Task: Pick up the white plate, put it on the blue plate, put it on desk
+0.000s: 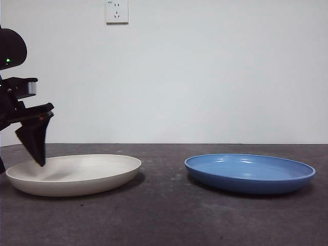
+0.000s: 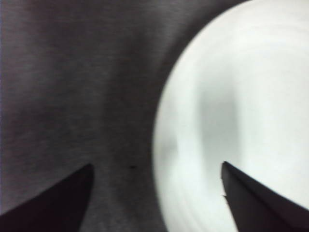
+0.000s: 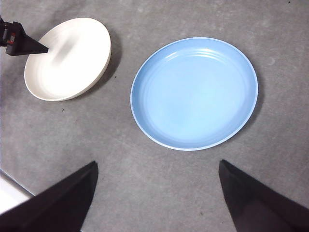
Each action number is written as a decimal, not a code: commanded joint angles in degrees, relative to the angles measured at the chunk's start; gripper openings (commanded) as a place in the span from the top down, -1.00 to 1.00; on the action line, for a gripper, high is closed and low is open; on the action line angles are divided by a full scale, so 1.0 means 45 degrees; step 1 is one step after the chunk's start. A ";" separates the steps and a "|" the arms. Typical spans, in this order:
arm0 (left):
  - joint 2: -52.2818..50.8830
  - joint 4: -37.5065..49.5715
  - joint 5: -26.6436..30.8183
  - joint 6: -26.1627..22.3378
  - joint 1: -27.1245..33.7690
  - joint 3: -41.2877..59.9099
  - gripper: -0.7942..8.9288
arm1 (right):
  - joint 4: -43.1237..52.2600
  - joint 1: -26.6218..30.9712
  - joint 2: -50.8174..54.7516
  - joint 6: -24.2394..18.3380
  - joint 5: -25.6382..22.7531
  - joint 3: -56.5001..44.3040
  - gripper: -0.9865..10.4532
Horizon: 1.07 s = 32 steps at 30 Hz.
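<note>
The white plate [image 1: 77, 174] lies on the desk [image 1: 164, 220] at the left, and the blue plate [image 1: 249, 171] lies at the right, a gap between them. My left gripper [image 1: 38, 154] is low at the white plate's left rim. In the left wrist view it [image 2: 157, 164] is open and empty, with one jaw over the desk [image 2: 72, 96] and the other over the white plate [image 2: 241, 96]. My right gripper [image 3: 157, 162] is open and empty, high above the desk near the blue plate [image 3: 193, 92]. Its view also shows the white plate [image 3: 67, 58] and the left gripper [image 3: 24, 44].
A white wall with a socket [image 1: 117, 11] stands behind the desk. The desk's edge [image 3: 9, 186] shows in the right wrist view. Bare desk [image 3: 96, 140] lies between and in front of the plates.
</note>
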State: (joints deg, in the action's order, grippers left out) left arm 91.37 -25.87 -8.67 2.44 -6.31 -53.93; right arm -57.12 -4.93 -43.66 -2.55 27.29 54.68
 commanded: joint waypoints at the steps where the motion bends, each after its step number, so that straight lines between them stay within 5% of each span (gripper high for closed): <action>1: 0.0209 -0.0015 0.0204 0.0005 -0.0034 -0.0219 0.23 | 0.0117 -0.0044 -0.0097 0.0136 0.0029 0.0233 0.12; 16: 0.0505 -0.0359 0.0219 0.0374 -0.0034 -0.0219 0.43 | 0.0112 -0.0044 -0.0097 0.0146 0.0034 0.0233 0.12; 23: 0.0510 -0.0325 0.0214 0.0393 -0.0029 -0.0219 0.82 | 0.0112 -0.0044 -0.0097 0.0146 0.0029 0.0233 0.12; 32: -0.0398 -0.0291 0.0209 0.0850 -0.0019 -0.0471 0.82 | 0.0112 -0.0044 -0.0097 0.0141 0.0029 0.0233 0.12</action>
State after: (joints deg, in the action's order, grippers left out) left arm 90.06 -27.57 -8.01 5.63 -6.39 -54.37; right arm -57.12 -4.93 -43.66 -2.55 27.29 54.68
